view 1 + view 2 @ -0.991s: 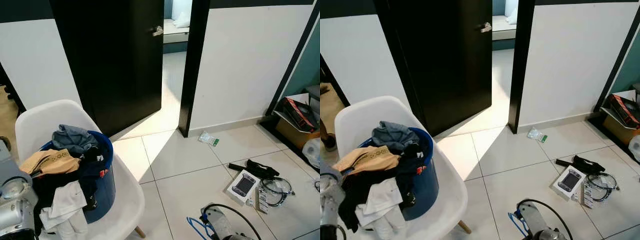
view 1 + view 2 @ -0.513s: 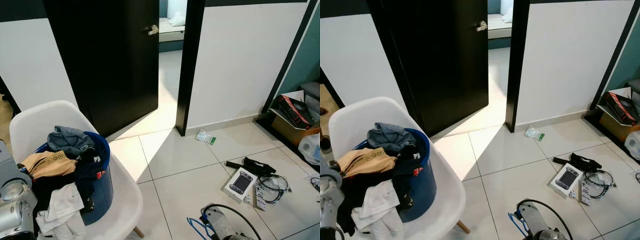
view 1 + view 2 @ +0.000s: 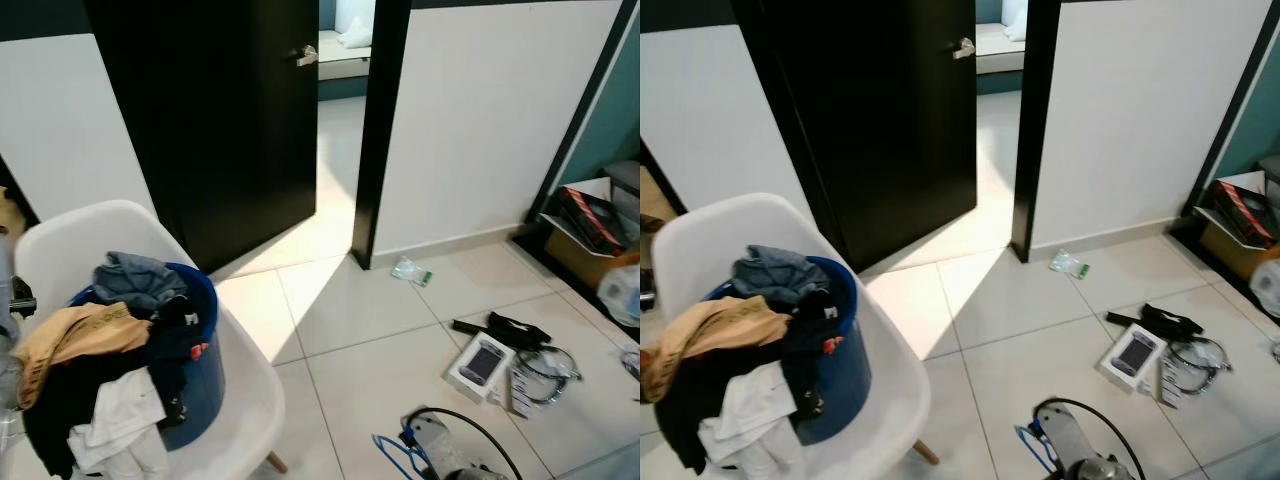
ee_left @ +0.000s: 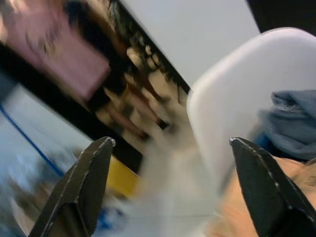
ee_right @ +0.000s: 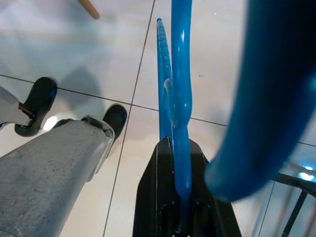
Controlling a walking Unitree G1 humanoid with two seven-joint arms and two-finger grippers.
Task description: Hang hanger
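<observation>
A blue plastic hanger (image 5: 180, 74) runs straight out from my right gripper (image 5: 173, 148), whose black fingers are shut on it low over the tiled floor. Another curve of the hanger passes close to that camera, blurred. From the head, the hanger (image 3: 390, 452) pokes out left of my right arm (image 3: 445, 455) at the bottom edge. My left gripper (image 4: 173, 187) is open, its fingers (image 4: 84, 182) spread wide, pointing past the back of the white chair (image 4: 232, 98) in a blurred picture.
The white chair (image 3: 250, 400) at the left carries a blue basket (image 3: 205, 370) heaped with clothes. A black door (image 3: 220, 120) stands open ahead, with a lit doorway (image 3: 340, 130). A boxed device (image 3: 478, 363), cables (image 3: 545, 365) and boxes (image 3: 590, 225) lie at the right.
My left arm's silver wrist has left the bottom-left corner of the head views, uncovering more of the clothes pile. The camera shifted slightly. The right arm and hanger stay put.
</observation>
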